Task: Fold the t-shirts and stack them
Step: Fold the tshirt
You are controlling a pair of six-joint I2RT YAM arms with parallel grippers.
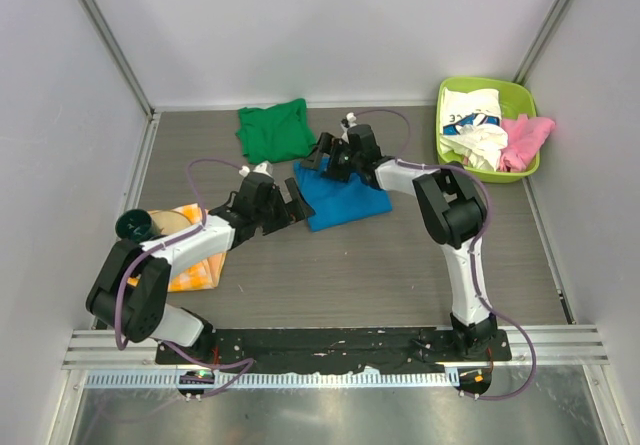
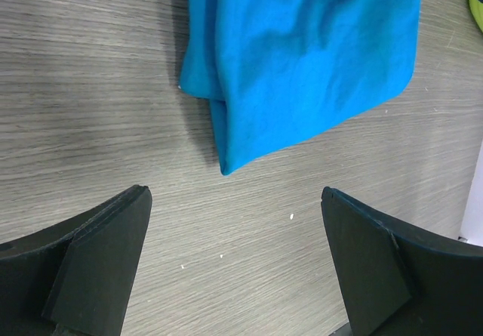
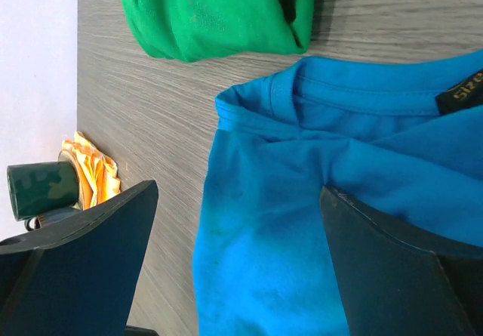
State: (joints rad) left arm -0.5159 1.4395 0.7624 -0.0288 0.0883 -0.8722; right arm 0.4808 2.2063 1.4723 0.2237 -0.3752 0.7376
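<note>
While left gripper stands spread wide just left of the blue t-shirt, not touching it, right gripper, also spread & empty, hangs over its far-left collar corner. Blue t-shirt lies folded mid-table; green t-shirt lies just beyond, twd far side.

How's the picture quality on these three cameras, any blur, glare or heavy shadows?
Top external: evenly lit, sharp, only soft shadows on the table, no glare. Left wrist: blue t-shirt and wood grain crisp, the near fingers dark. Right wrist: green t-shirt bright, the blue one shaded near the camera.
</note>
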